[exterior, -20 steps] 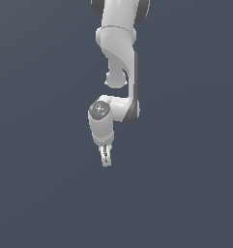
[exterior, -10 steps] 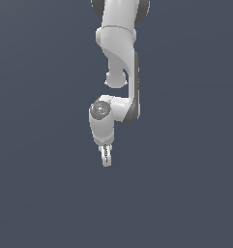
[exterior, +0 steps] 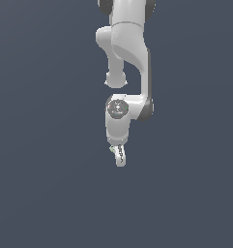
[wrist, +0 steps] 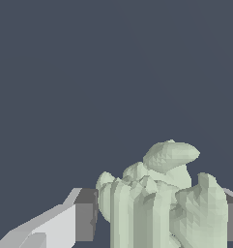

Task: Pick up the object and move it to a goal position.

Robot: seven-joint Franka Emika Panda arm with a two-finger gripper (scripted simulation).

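Observation:
In the wrist view the object (wrist: 156, 198), a pale green-grey ridged, lumpy shape, sits between my two grey finger pads (wrist: 85, 215) and fills the gap between them. My gripper (wrist: 159, 218) is shut on it. In the exterior view the white arm hangs down over the dark floor, and my gripper (exterior: 120, 159) points downward with a small pale green speck of the object (exterior: 112, 149) showing at the fingers. The fingers are held above the floor.
The plain dark blue-grey floor (exterior: 45, 193) lies all around the arm. No other things show in either view.
The gripper has moved slightly to the right in the exterior view and turned a little with the object in it; the arm pose is otherwise nearly the same.

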